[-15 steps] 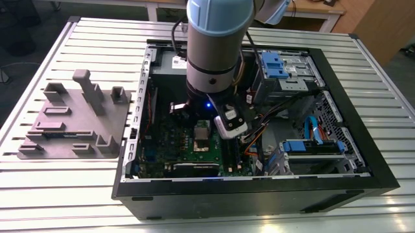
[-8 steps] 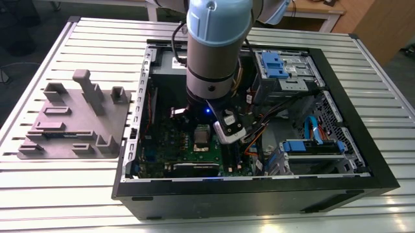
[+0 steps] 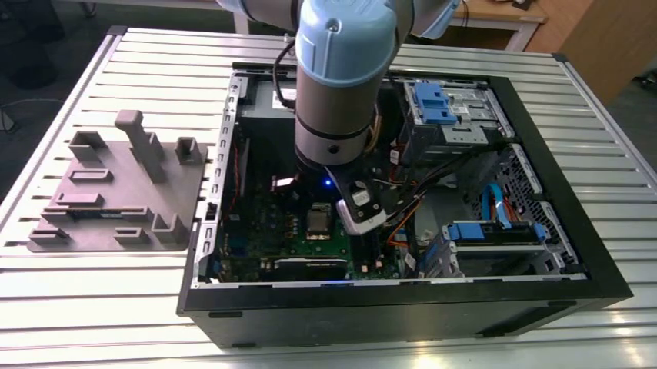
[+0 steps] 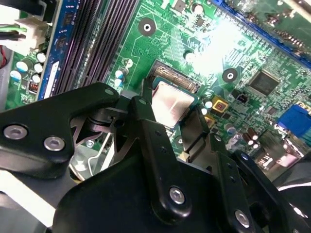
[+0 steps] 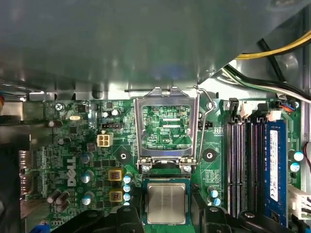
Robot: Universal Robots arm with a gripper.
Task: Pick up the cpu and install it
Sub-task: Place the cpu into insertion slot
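First wrist view: cpu (image 5: 166, 203) edges square within open socket (image 5: 165, 181)

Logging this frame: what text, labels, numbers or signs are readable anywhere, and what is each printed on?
motherboard: large white maker's lettering in the first wrist view, a brand mark, so not quoted; the small white component markings are too small to read.
memory module: white sticker, print too small to read.
cpu: plain metal top, no marking that can be made out.
No other signs or numbers can be read.

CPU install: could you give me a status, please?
End effector shut on small square silver-topped CPU, at green motherboard's socket. Metal load frame raised clear.
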